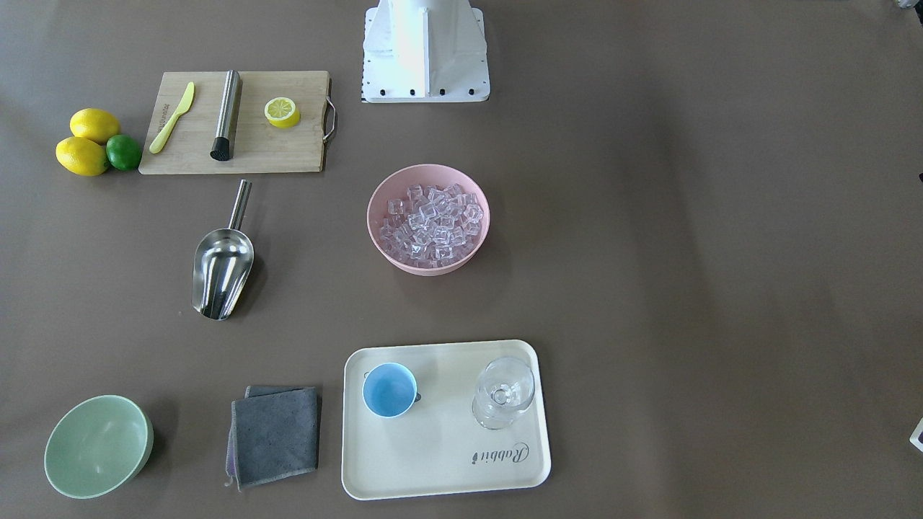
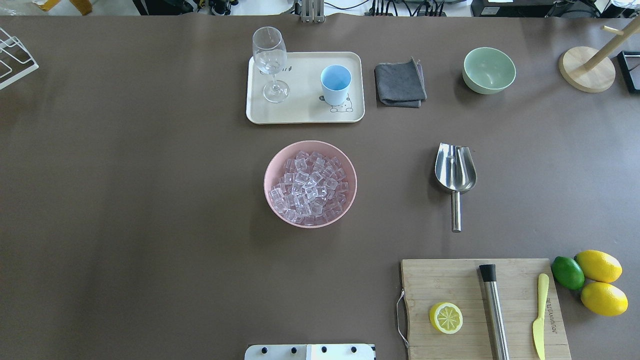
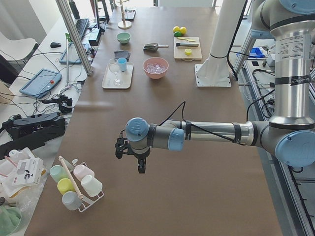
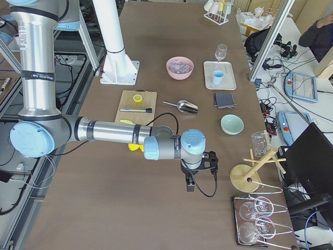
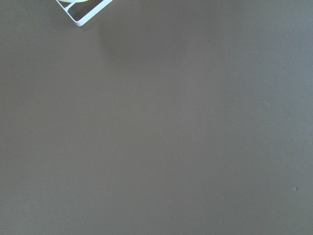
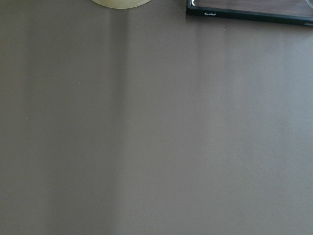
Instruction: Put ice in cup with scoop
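The ice (image 2: pixel 310 186) fills a pink bowl (image 2: pixel 270 167) at the table's middle. The light-blue cup (image 2: pixel 335 82) stands upright and empty on a cream tray (image 2: pixel 305 110) beyond the bowl. The steel scoop (image 2: pixel 454 170) lies empty on the table to the bowl's right, its handle towards the robot. My left gripper (image 3: pixel 141 167) hangs over bare table far off at the left end, and shows only in the exterior left view. My right gripper (image 4: pixel 190 185) hangs over bare table at the right end, and shows only in the exterior right view. I cannot tell whether either is open or shut.
A clear stemmed glass (image 2: pixel 270 62) shares the tray. A grey cloth (image 2: pixel 400 82) and a pale green bowl (image 2: pixel 489 70) lie right of it. A cutting board (image 2: pixel 480 305) holds a lemon half, a steel cylinder and a yellow knife, with two lemons and a lime (image 2: pixel 567 272) beside it.
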